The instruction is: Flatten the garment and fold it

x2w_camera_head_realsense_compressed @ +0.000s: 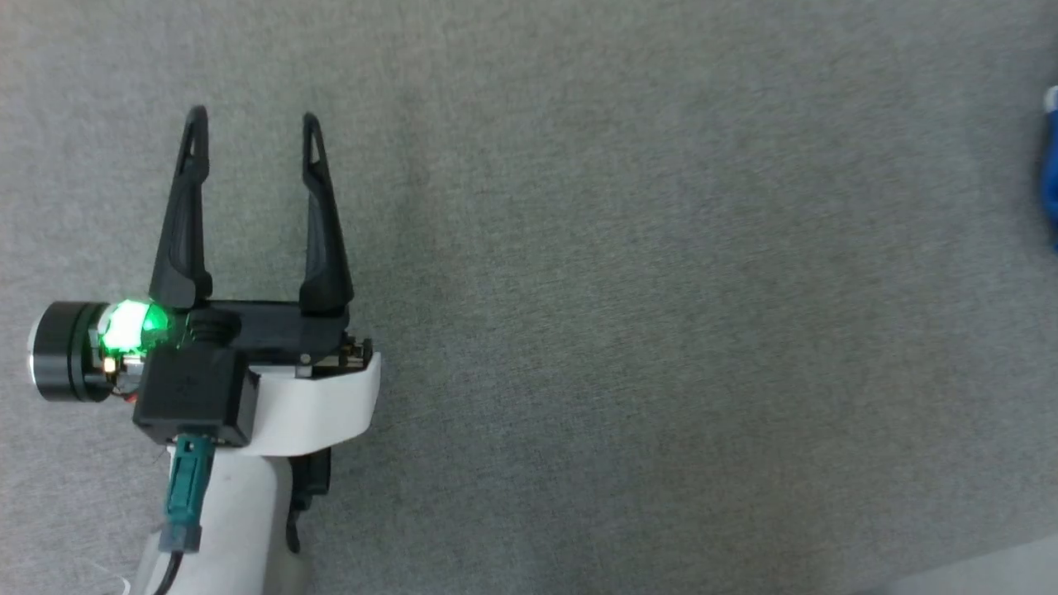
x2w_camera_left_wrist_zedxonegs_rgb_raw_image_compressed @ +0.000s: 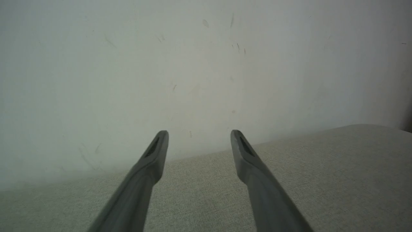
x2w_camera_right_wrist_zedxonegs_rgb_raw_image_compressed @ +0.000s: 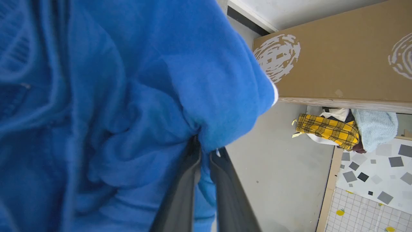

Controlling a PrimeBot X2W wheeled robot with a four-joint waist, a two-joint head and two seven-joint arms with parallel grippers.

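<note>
The bright blue garment (x2w_camera_right_wrist_zedxonegs_rgb_raw_image_compressed: pixel 112 106) bulges across the right wrist view in bunched folds, with a thin white edge on its right side. My right gripper (x2w_camera_right_wrist_zedxonegs_rgb_raw_image_compressed: pixel 206 151) is shut on the garment, the cloth pinched between its two dark fingers. In the head view a sliver of the garment (x2w_camera_head_realsense_compressed: pixel 1050 182) peeks in at the right edge. My left gripper (x2w_camera_head_realsense_compressed: pixel 252 124) hovers open over the grey fabric surface (x2w_camera_head_realsense_compressed: pixel 620 289) at the left, far from the garment, with nothing between its fingers. In its own wrist view the left gripper (x2w_camera_left_wrist_zedxonegs_rgb_raw_image_compressed: pixel 199 137) points toward a pale wall (x2w_camera_left_wrist_zedxonegs_rgb_raw_image_compressed: pixel 193 64).
Behind the garment in the right wrist view stands a large brown cardboard box (x2w_camera_right_wrist_zedxonegs_rgb_raw_image_compressed: pixel 347 58). Below it lies a pile of cloths, one yellow plaid (x2w_camera_right_wrist_zedxonegs_rgb_raw_image_compressed: pixel 325 130) and one light blue (x2w_camera_right_wrist_zedxonegs_rgb_raw_image_compressed: pixel 376 127), next to patterned mats (x2w_camera_right_wrist_zedxonegs_rgb_raw_image_compressed: pixel 370 187) on the grey floor (x2w_camera_right_wrist_zedxonegs_rgb_raw_image_compressed: pixel 283 167).
</note>
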